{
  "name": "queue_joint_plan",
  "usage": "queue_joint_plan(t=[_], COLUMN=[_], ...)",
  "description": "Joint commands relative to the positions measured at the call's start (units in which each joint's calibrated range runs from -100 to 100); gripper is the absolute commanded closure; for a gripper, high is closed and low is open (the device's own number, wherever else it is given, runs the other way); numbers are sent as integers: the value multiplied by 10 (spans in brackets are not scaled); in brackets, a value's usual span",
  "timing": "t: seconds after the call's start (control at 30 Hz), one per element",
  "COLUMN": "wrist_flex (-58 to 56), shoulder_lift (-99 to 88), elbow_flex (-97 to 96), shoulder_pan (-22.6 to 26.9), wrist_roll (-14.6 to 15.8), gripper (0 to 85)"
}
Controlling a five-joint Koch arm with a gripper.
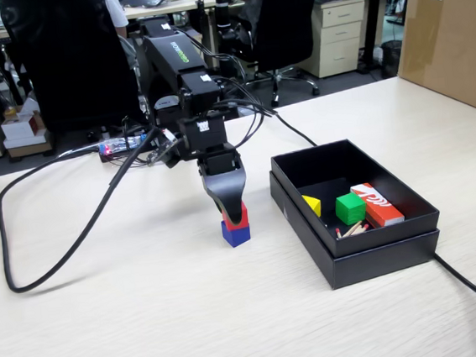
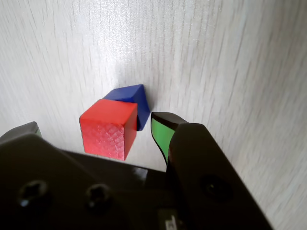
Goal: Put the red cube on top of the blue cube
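Note:
The red cube [image 1: 241, 219] sits on top of the blue cube [image 1: 237, 233] on the light wooden table, left of the black box. In the wrist view the red cube [image 2: 108, 127] rests on the blue cube [image 2: 130, 94], turned a little against it and overhanging toward the camera. My gripper [image 1: 231, 206] points down around the red cube. In the wrist view the gripper [image 2: 96, 123] is open. The green-padded finger [image 2: 160, 134] stands clear of the cube's right face, and the other finger [image 2: 26, 130] is well off to the left.
An open black box [image 1: 372, 254] stands to the right, holding a yellow piece [image 1: 311, 205], a green cube [image 1: 350, 208] and a red-orange and white box [image 1: 377, 204]. A black cable [image 1: 53, 276] loops on the left. A cardboard box [image 1: 452, 31] stands at the far right.

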Motion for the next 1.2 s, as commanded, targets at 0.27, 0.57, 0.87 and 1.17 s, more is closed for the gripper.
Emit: queue_joint_plan(t=[0.27,0.57,0.87,1.17], wrist_flex=[21,21,182,338], shoulder_lift=[-340,-592,-818,-825], elbow_flex=[-140,-315,-590,-723], shoulder_pan=[-3,-8,-18,-23], wrist_roll=[-14,-30,-35,-34], gripper=[376,374,379,380])
